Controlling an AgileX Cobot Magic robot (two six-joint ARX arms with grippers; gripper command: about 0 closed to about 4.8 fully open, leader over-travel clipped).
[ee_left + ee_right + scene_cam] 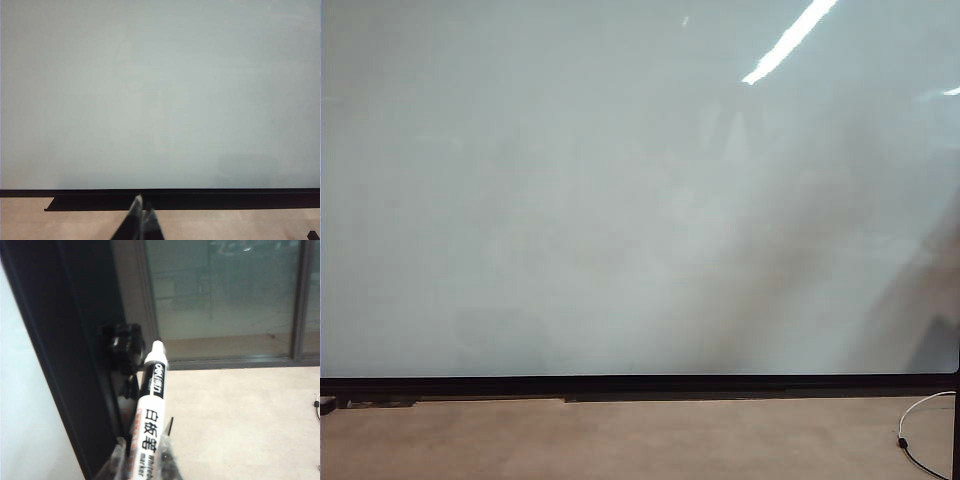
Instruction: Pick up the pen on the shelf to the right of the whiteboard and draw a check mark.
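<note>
floor point(620, 440): beige, bare, below the board's frame
cable point(920, 420): white with dark end, lying at the far right
glass door point(225, 290): dark-framed, greenish panes behind

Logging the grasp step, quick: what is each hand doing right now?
Left hand: shut, holding nothing, facing the whiteboard.
Right hand: shut on the pen.

light: even, soft | glare: ceiling-lamp streak on whiteboard point(620, 200) | focus: hazy
</note>
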